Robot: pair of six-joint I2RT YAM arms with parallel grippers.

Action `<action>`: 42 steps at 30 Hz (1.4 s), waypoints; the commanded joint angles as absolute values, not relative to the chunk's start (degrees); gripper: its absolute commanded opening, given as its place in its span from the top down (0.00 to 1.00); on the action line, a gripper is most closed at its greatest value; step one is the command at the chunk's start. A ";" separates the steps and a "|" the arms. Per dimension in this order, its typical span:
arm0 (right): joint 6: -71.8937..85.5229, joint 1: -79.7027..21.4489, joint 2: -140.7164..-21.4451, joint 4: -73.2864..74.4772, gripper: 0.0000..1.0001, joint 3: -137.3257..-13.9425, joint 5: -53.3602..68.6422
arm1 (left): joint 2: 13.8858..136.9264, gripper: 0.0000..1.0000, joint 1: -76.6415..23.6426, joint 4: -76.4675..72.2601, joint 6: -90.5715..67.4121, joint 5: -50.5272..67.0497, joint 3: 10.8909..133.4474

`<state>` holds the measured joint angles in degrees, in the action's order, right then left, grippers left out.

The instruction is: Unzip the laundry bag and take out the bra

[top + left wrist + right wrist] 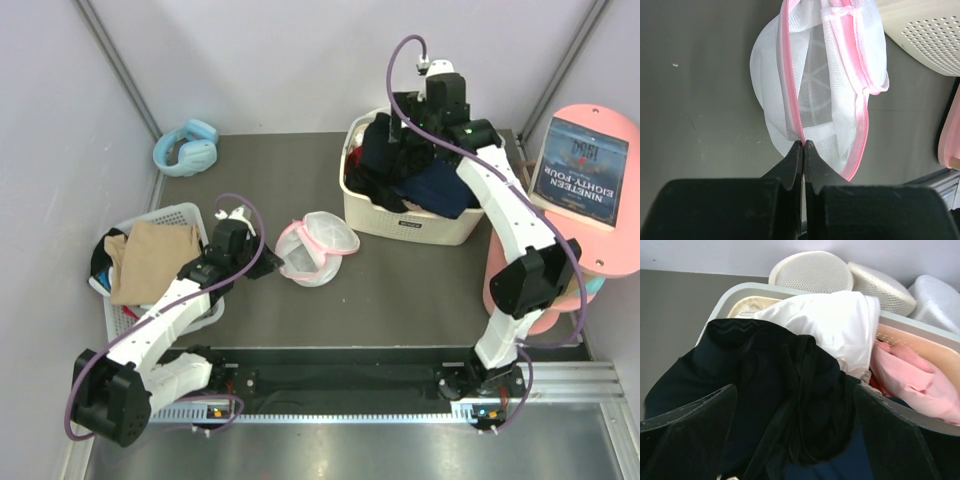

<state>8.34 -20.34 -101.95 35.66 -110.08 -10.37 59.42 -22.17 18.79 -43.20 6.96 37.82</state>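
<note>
Blue headphones [186, 147] far left; book [583, 170] on pink stool [600, 248].

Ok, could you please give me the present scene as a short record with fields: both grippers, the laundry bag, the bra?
left gripper: jaws shut on the pink trim of the laundry bag
right gripper: jaws wide open over the cream basket
laundry bag: on the table, gaping open, nothing dark inside
bra: black, heaped in the basket, between the open jaws

Cream basket [420, 228] close beside laundry bag [318, 248]
</note>
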 commanded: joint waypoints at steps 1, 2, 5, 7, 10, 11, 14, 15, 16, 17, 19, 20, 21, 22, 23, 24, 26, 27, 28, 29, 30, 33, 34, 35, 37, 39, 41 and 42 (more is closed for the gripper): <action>6.50 -19.86 -94.76 38.23 0.00 -114.35 -13.79 | 59.24 1.00 -22.24 18.81 -41.75 5.89 40.78; 6.42 -19.86 -94.05 38.15 0.00 -114.00 -14.06 | 59.24 1.00 -22.32 18.98 -41.75 5.98 40.78; 6.76 -19.95 -89.75 37.45 0.00 -112.34 -13.37 | 59.06 1.00 -22.24 19.07 -41.75 6.15 40.61; 7.21 -19.95 -87.20 37.00 0.00 -111.10 -12.49 | 58.80 1.00 -22.24 19.34 -41.75 6.06 40.52; 8.00 -20.04 -84.74 39.37 0.00 -110.66 -9.78 | 58.28 1.00 -22.15 19.60 -41.66 5.98 40.43; 8.09 -20.30 -83.60 38.94 0.00 -107.70 -8.19 | 58.18 1.00 -22.24 19.86 -41.57 5.80 40.43; 8.87 -23.98 -77.62 34.65 0.00 -96.91 -2.91 | 57.40 1.00 -22.24 20.65 -41.31 5.63 40.17; 9.22 -25.30 -76.30 33.85 0.00 -94.25 -1.77 | 57.22 1.00 -22.24 20.83 -41.13 5.80 39.82; 9.66 -28.44 -74.55 33.32 0.00 -91.70 -0.28 | 56.78 1.00 -22.24 21.61 -41.05 5.97 39.64; 11.06 -30.30 -73.92 32.61 0.00 -87.23 -0.35 | 56.52 1.00 -22.15 22.06 -41.04 6.15 39.46; 13.43 -35.91 -72.61 31.65 0.00 -82.82 3.06 | 55.12 1.00 -22.24 23.63 -40.69 6.07 39.20; 17.45 -37.34 -72.16 29.12 0.00 -77.75 3.95 | 54.59 1.00 -22.24 24.25 -40.52 5.89 39.03; 20.36 -38.75 -71.46 27.09 0.01 -74.74 4.83 | 53.88 1.00 -22.24 24.61 -40.08 5.80 38.68; 23.52 -40.41 -69.98 24.37 0.01 -71.31 7.27 | 52.48 1.00 -22.15 25.04 -39.90 5.80 38.50; 29.65 -40.95 -69.26 18.17 0.02 -64.84 8.16 | 51.86 1.00 -22.24 26.09 -39.55 5.89 38.32; 32.66 -41.31 -68.74 15.67 0.02 -62.08 8.35 | 51.25 1.00 -22.15 26.71 -39.12 6.06 38.15; 38.81 -42.18 -67.59 8.92 0.03 -55.50 8.00 | 49.58 1.00 -22.15 28.90 -38.76 6.41 38.06; 40.07 -42.62 -67.67 7.75 0.04 -54.15 7.04 | 49.05 1.00 -22.24 29.79 -38.59 6.59 37.97; 41.21 -42.71 -67.76 6.60 0.04 -53.10 4.60 | 48.09 1.00 -22.24 30.40 -38.50 6.59 37.79; 42.53 -42.71 -67.94 5.72 0.04 -51.00 3.61 | 47.55 1.00 -22.15 31.54 -38.50 6.59 37.71; 43.24 -42.71 -68.11 4.93 0.04 -50.11 2.65 | 46.94 1.00 -22.24 32.16 -38.58 6.42 37.36; 46.66 -42.71 -69.78 2.55 0.06 -47.12 -1.48 | 44.39 1.00 -22.24 35.23 -39.29 5.10 36.91; 48.24 -42.80 -71.44 2.29 0.08 -46.76 -3.06 | 43.95 1.00 -22.15 35.94 -39.46 4.92 36.83; 48.34 -42.89 -72.41 1.68 0.13 -46.58 -3.25 | 43.51 1.00 -22.24 36.47 -39.55 4.92 36.65; 47.29 -43.59 -75.83 1.67 0.16 -47.10 -5.17 | 42.10 1.00 -22.15 37.61 -39.81 4.57 36.30; 46.24 -44.55 -78.39 1.93 0.21 -49.04 -6.85 | 41.23 1.00 -22.24 38.14 -40.25 3.87 35.69; 45.00 -45.09 -82.51 1.06 0.26 -50.88 -8.00 | 40.96 1.00 -22.24 38.58 -40.60 3.78 35.25; 44.74 -45.61 -83.83 0.88 0.27 -51.58 -8.43 | 40.96 1.00 -22.24 38.50 -40.69 3.78 35.24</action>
<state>45.15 -43.53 -78.72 5.10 -47.48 -4.05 41.93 -22.17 36.80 -40.16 4.99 35.94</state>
